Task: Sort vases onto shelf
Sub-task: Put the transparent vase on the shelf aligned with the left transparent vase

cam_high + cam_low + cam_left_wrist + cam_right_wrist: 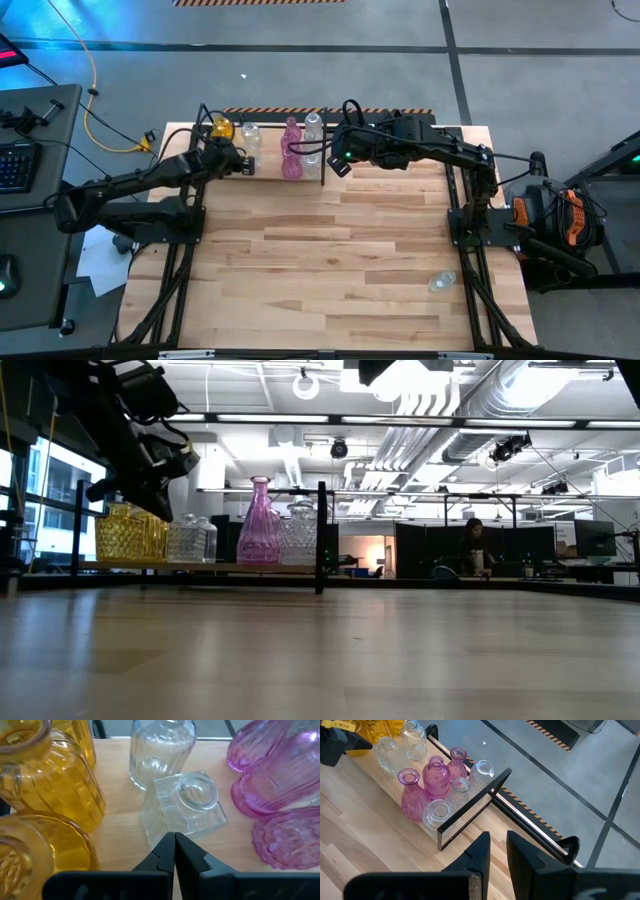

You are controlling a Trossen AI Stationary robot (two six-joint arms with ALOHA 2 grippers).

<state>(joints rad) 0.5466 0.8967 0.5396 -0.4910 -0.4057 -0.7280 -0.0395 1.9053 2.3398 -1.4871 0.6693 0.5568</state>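
Crowding the shelf [262,177] at the table's far edge, the vases [436,780] stand in colour groups: amber [47,785] at the left end, clear [184,805] next, then pink, with more clear ones between the pink [280,785] and the black divider [323,150]. One clear vase [441,282] lies apart near the table's [330,270] front right corner, still to be sorted.

The left gripper [174,851] hangs low over the shelf with its fingers pressed together, holding nothing, just short of a square clear vase. Pushing on from here would likely knock that vase into its neighbours, since they stand nearly touching.

The right gripper [497,851] hovers above the table beside the divider, fingers slightly parted and empty. A careless sweep could clip the divider.

The low view cuts off the left arm. The exact number of vases is hard to make out.
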